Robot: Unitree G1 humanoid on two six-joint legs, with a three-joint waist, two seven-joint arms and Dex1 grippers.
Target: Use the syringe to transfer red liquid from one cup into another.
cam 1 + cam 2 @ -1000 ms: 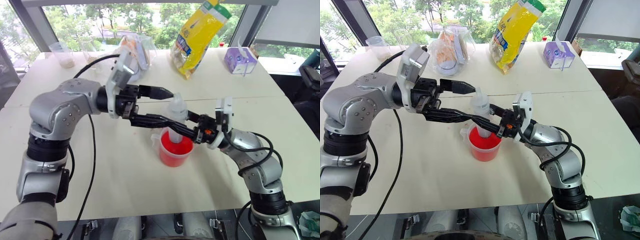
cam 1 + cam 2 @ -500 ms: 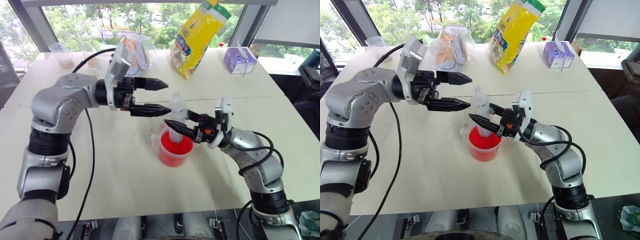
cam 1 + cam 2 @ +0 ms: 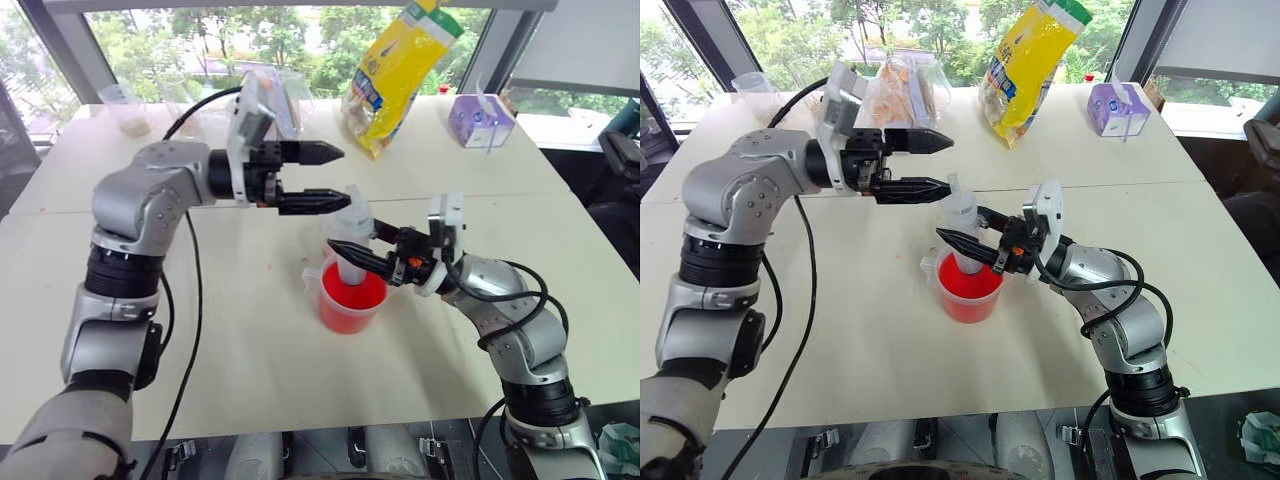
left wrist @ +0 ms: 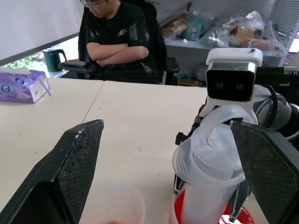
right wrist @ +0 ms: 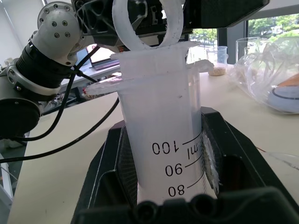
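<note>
We see the syringe (image 3: 353, 232) standing upright near the middle of the worktop (image 3: 240, 350), its lower end down inside the beaker (image 3: 350, 300) that holds the red liquid (image 3: 348, 308). The barrel's printed scale is readable in the right wrist view, and the ring-topped plunger (image 5: 147, 21) sits at the top of the barrel.

Our right claw (image 3: 352, 250) is clamped tight on the syringe barrel, reaching in from the beaker's 3 o'clock side with one black finger on either side of the barrel.

Our left claw (image 3: 325, 178) hangs at the syringe's 10 o'clock, above the plunger end, pointing level toward 3 o'clock. It is spread fully wide and has hold of nothing; its fingertips stop short of the syringe top without touching it.

The small clear cup (image 4: 112, 205) stands just beside the beaker, a trace of red at its bottom.

At the worktop's 12 o'clock edge stand a yellow bag (image 3: 395, 70) and a clear bag (image 3: 902, 95), with a purple tissue pack (image 3: 480, 120) toward 2 o'clock.
</note>
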